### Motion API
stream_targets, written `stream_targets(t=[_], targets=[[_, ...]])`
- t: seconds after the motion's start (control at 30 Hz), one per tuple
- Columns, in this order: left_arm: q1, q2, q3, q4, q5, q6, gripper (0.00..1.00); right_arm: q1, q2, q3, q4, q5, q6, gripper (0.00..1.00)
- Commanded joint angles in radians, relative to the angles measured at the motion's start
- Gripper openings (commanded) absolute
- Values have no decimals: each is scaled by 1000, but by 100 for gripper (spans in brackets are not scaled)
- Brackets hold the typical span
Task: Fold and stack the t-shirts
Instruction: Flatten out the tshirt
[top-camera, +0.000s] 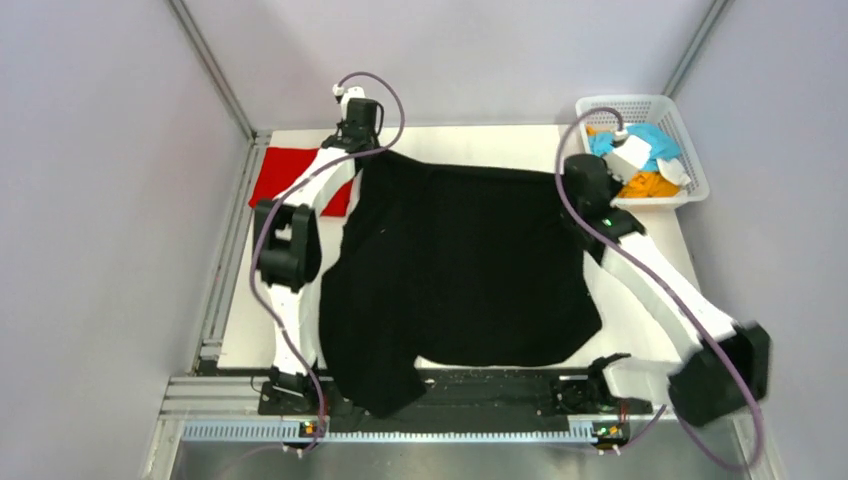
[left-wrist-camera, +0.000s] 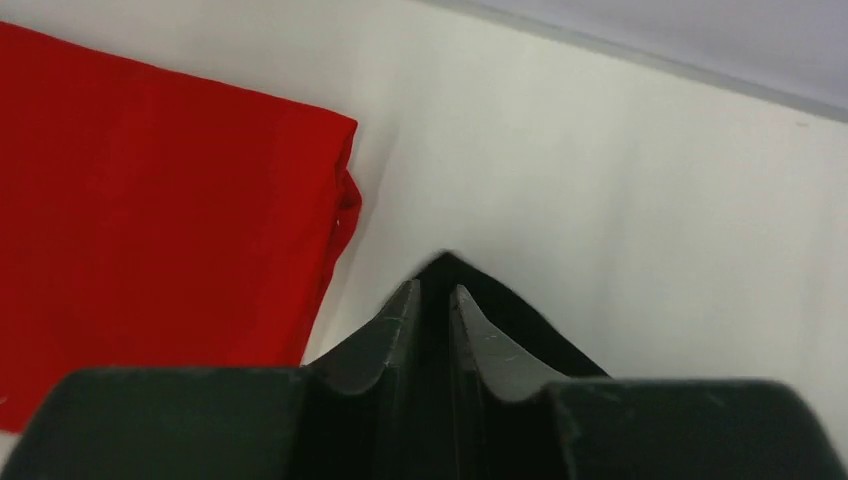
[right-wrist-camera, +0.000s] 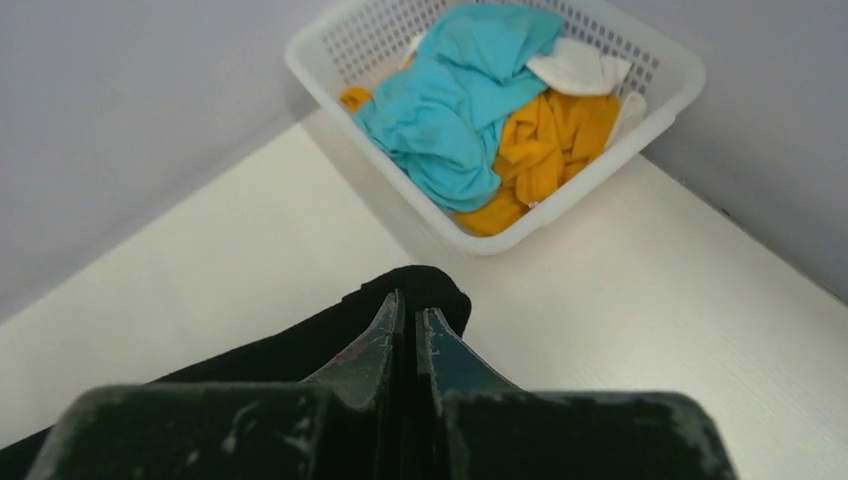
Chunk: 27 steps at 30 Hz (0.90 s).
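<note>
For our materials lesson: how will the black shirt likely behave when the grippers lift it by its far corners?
Probably floppy: the black shirt lies flat, one sleeve draped over the near edge of the table. Held only at the corners by the left gripper and right gripper, its middle would likely sag. Pushed, it would probably bunch, not slide.

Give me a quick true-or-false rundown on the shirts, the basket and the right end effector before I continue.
1. The black t-shirt is spread out on the table. True.
2. The red t-shirt lies in the basket. False: it lies flat on the table, at the far left.
3. The right end effector is shut on the black t-shirt's edge. True.
4. The basket is empty. False: it holds a crumpled light blue t-shirt and an orange t-shirt.
</note>
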Motion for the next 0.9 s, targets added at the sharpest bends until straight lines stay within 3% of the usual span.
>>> stream_targets(t=[0.0, 0.03, 0.1, 0.13, 0.2, 0.3, 0.43, 0.5, 0.6, 0.73, 0.87], targets=[[60, 188, 261, -19, 35, -51, 30, -106, 271, 64, 201, -89, 20, 3], [69, 238, 313, -34, 43, -59, 42, -128, 391, 119, 209, -117, 14, 6], [81, 316, 403, -66, 56, -70, 89, -167, 560, 272, 126, -144, 28, 21], [85, 331, 430, -77, 65, -76, 98, -179, 627, 368, 22, -164, 45, 31], [87, 316, 431, -60, 85, -72, 99, -181, 692, 477, -26, -191, 38, 61], [85, 236, 355, -24, 116, -90, 99, -182, 677, 473, 31, -272, -10, 81], [81, 85, 158, 59, 252, -145, 99, -176, 550, 318, 102, -445, -13, 87], [75, 22, 65, 74, 308, -180, 99, -168, 465, 200, 161, -595, -32, 98], [68, -28, -67, 149, 484, -210, 99, -149, 354, 37, 249, -785, -70, 99], [51, 18, -79, 129, 614, -249, 99, -124, 261, -127, 305, -850, -58, 99], [24, 109, -45, 121, 622, -255, 98, -122, 226, -252, 399, -903, -46, 99]])
